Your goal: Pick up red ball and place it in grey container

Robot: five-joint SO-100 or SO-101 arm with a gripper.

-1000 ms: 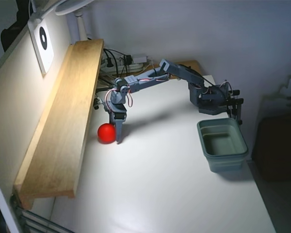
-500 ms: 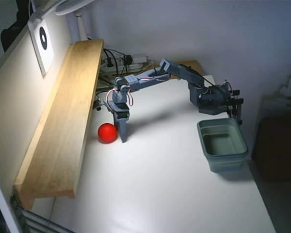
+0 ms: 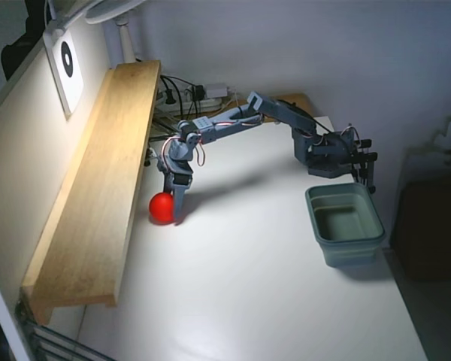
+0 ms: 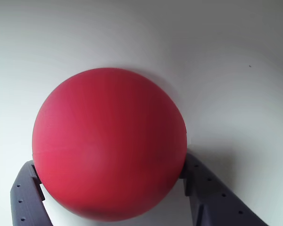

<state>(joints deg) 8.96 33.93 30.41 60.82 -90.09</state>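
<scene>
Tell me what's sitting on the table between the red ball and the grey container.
Nothing: in the fixed view the white table is bare between the red ball and the grey container; only the arm's shadow falls across it.

white table (image 3: 248,286), smooth top. red ball (image 3: 162,207) rests on it at left in the fixed view, near the wooden plank (image 3: 98,188). grey container (image 3: 344,223) sits at right edge, well apart.

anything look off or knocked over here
Nothing stands out. The ball sits on the table between the gripper's fingers, and the container stands upright and empty.
</scene>
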